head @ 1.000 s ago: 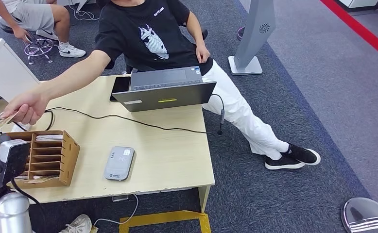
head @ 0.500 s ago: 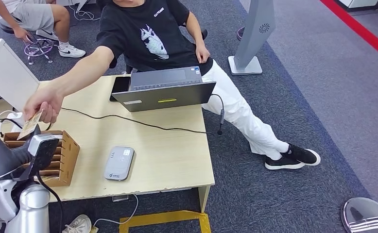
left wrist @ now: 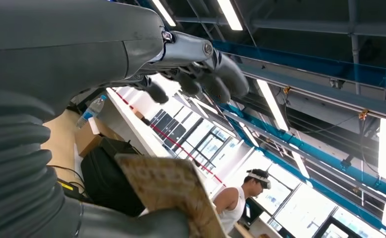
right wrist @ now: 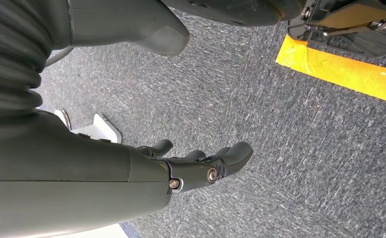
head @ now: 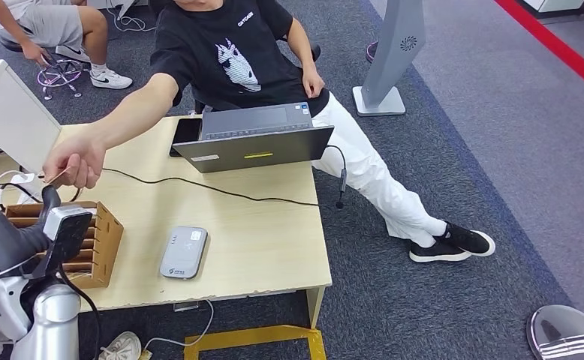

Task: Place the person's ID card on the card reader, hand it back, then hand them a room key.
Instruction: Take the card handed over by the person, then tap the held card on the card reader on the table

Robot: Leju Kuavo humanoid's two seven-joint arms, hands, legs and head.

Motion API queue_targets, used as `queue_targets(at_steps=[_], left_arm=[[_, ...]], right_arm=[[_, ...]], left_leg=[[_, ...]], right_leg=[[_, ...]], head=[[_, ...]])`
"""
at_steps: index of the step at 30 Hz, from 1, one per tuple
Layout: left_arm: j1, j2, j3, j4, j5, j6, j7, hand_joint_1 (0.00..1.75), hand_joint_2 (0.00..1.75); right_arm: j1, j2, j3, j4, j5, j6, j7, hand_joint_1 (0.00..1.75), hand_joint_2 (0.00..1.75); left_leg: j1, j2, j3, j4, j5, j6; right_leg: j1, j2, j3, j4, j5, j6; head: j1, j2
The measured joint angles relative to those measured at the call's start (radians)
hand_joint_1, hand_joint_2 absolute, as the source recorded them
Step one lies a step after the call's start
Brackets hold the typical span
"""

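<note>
On a pale wooden desk (head: 259, 232) over dark grey carpet, a seated person in a black T-shirt (head: 221, 52) reaches a hand (head: 73, 161) across, pinching a thin tan ID card (head: 55, 177) edge-on above a brown wooden slotted card rack (head: 86, 244). The robot's left hand (left wrist: 196, 69) is raised beside the rack, fingers spread apart from the thumb; in the left wrist view the tan card (left wrist: 173, 191) lies against its thumb, though a firm hold cannot be confirmed. A grey card reader (head: 185, 252) sits nearby. The right hand (right wrist: 201, 161) hangs over carpet, fingers loosely curled, holding nothing.
</note>
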Motion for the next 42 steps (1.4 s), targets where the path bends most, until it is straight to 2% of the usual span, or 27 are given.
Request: queue_targets(at_steps=[16, 24, 29, 38, 42], left_arm=[[0.005, 0.0, 0.0, -0.004, 0.005, 0.0, -0.016, 1.75, 1.75], [0.012, 0.002, -0.012, -0.004, 0.02, 0.0, 0.009, 1.75, 1.75], [0.045, 0.013, -0.095, -0.004, 0.031, 0.0, 0.055, 1.75, 1.75], [0.129, 0.036, -0.344, -0.004, 0.106, 0.0, 0.111, 1.75, 1.75], [0.158, 0.041, -0.425, -0.004, 0.133, 0.0, 0.125, 1.75, 1.75]], right_arm=[[0.0, 0.0, 0.0, 0.0, 0.003, -0.002, 0.002, 0.0, 1.75], [0.0, 0.0, 0.0, 0.0, 0.006, -0.003, 0.006, 0.0, 1.75], [0.0, -0.001, 0.0, 0.0, 0.004, -0.003, 0.006, 0.0, 1.75], [0.0, -0.001, 0.0, 0.0, -0.008, -0.006, 0.007, 0.0, 1.75], [0.001, -0.001, 0.0, 0.0, -0.014, -0.006, 0.006, 0.0, 1.75]], left_leg=[[0.0, 0.0, 0.0, 0.0, 0.0, 0.0], [0.0, 0.0, 0.0, 0.0, 0.0, 0.0], [0.0, 0.0, 0.0, 0.0, 0.0, 0.0], [0.0, 0.0, 0.0, 0.0, 0.0, 0.0], [0.0, 0.0, -0.001, 0.0, 0.0, 0.0]], right_leg=[[0.0, 0.0, 0.0, 0.0, 0.0, 0.0], [0.0, 0.0, 0.0, 0.0, 0.0, 0.0], [0.0, 0.0, 0.0, 0.0, 0.0, 0.0], [0.0, 0.0, 0.0, 0.0, 0.0, 0.0], [0.0, 0.0, 0.0, 0.0, 0.0, 0.0]], head=[[0.0, 0.0], [0.0, 0.0], [0.0, 0.0], [0.0, 0.0], [0.0, 0.0]])
